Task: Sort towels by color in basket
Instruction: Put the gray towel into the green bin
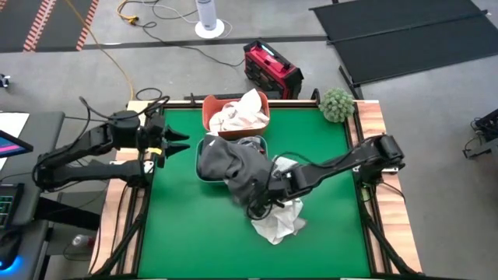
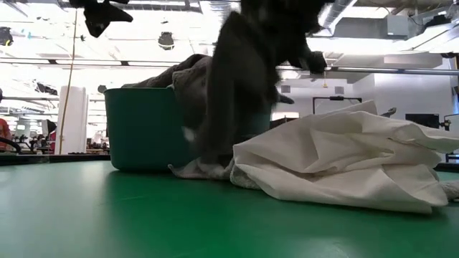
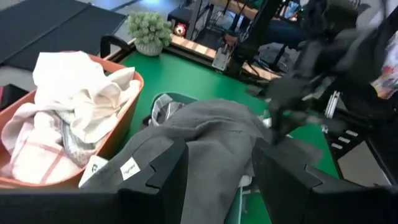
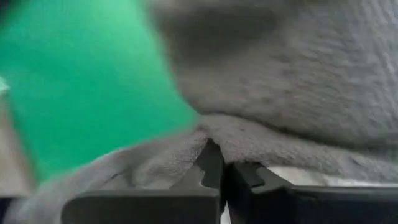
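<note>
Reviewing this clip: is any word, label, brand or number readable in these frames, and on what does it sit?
None can be read.
Two small white tags on the dark grey towel: print too small to read.
Nothing legible on the orange basket or the teal tub.

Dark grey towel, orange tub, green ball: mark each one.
dark grey towel (image 1: 229, 165), high view, middle of the draped cloth.
orange tub (image 1: 206, 110), high view, left rim.
green ball (image 1: 337, 104), high view, centre.

Two tubs stand on the bench: one orange (image 1: 208, 109), one teal (image 2: 143, 129). Two arms, one green ball (image 1: 337, 104).
</note>
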Motion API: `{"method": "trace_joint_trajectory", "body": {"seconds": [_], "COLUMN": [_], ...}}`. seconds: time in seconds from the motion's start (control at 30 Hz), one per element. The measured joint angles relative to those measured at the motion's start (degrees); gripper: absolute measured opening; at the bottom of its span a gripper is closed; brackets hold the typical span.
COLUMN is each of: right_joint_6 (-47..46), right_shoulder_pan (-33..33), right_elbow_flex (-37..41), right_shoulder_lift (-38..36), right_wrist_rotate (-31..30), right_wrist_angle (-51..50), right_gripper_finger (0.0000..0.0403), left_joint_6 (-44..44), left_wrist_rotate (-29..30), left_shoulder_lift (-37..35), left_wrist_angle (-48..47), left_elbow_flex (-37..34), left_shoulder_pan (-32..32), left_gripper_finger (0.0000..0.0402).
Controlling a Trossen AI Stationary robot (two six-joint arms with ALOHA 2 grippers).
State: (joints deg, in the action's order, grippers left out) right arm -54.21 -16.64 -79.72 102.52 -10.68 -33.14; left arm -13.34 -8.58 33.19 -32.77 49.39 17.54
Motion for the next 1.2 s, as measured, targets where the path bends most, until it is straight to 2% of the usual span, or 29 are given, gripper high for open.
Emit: {"method": "trace_joint_trajectory", "body": {"seconds": [0.17, 0.3, 0.43, 0.53, 0.63, 0.8, 0.93, 1.2], "right_joint_6": [12.32, 21.12, 28.68, 31.9, 31.18, 26.88, 23.04, 23.67], "right_shoulder_pan": [0.57, 3.92, 8.89, 12.77, 16.44, 21.0, 22.27, 22.47], "right_elbow_flex": [-3.38, -4.61, -4.66, -4.66, -4.64, -4.44, -4.53, -6.33], "right_shoulder_lift": [-6.15, -9.96, -10.55, -8.65, -4.78, 3.06, 7.91, 7.72], "right_wrist_rotate": [-0.08, -4.57, -6.75, -7.39, -6.6, 3.07, 7.72, 10.32], "right_wrist_angle": [8.38, 17.9, 24.29, 24.17, 19.05, 10.92, 8.39, 7.35], "right_gripper_finger": [0.0018, 0.0021, 0.0021, 0.0021, 0.0021, 0.0021, 0.003, 0.0049], "left_joint_6": [-0.67, -0.9, -0.8, -0.92, -1.79, -4.24, -4.51, -4.22], "left_wrist_rotate": [0.0, 0.0, -0.07, 0.37, 1.65, 2.45, 2.51, 4.31], "left_shoulder_lift": [0.44, 1.04, 1.25, 1.25, 1.45, 2.69, 3.94, 5.02], "left_wrist_angle": [3.1, 9.39, 16.41, 18.74, 17.99, 14.12, 11.64, 11.22], "left_elbow_flex": [0.0, 0.0, 0.04, 0.04, 0.04, 0.04, 0.04, 0.04], "left_shoulder_pan": [-0.02, 0.0, -0.02, -0.02, -0.02, -0.01, -0.02, -0.04], "left_gripper_finger": [0.0167, 0.0167, 0.0167, 0.0167, 0.0167, 0.0167, 0.0167, 0.0167]}}
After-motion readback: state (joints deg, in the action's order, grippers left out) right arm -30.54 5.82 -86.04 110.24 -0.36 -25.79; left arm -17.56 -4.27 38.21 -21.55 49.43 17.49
